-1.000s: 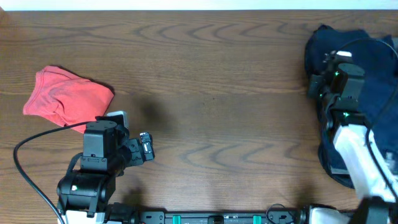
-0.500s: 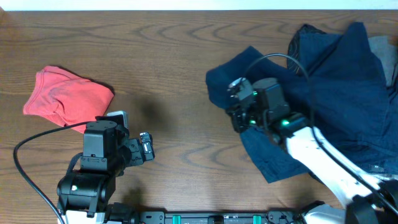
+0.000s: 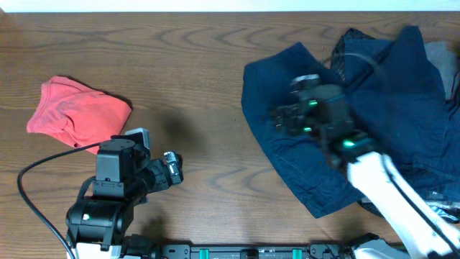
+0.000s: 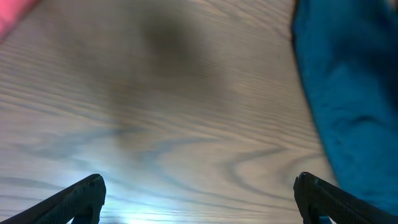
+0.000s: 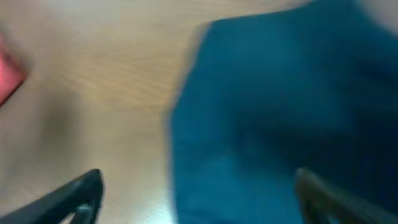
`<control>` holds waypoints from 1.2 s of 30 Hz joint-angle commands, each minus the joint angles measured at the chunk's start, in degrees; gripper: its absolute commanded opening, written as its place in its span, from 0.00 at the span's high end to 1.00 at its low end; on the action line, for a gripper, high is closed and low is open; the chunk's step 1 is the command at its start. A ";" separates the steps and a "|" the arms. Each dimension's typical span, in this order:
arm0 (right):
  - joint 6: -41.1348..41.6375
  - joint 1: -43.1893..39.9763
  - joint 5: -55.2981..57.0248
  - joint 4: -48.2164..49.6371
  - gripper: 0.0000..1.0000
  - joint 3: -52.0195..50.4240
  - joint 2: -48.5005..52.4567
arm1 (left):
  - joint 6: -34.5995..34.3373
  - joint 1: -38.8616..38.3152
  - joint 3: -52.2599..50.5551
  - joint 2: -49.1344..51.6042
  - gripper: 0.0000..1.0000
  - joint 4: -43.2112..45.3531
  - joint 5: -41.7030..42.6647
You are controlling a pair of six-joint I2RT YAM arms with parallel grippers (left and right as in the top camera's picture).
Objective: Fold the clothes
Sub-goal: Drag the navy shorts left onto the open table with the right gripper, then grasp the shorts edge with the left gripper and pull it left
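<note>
A dark navy garment lies spread and rumpled on the right half of the wooden table, also seen in the left wrist view and the right wrist view. My right gripper hovers over its left part, motion-blurred, open with nothing between its fingers. A folded red garment rests at the far left. My left gripper stands open near the front left, over bare wood, its fingertips wide apart and empty.
A grey cloth peeks out at the far right edge beside the navy fabric. A black cable loops from the left arm across the table's front left. Bare wood lies between the two garments.
The right gripper pulled the navy garment leftward out of the right-hand pile, then opened and let it go. The left arm has barely shifted.
</note>
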 commanded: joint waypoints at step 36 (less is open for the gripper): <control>6.71 -27.52 15.06 -34.93 0.01 0.72 -11.91 | -49.27 -45.22 -2.29 60.70 0.02 69.85 9.88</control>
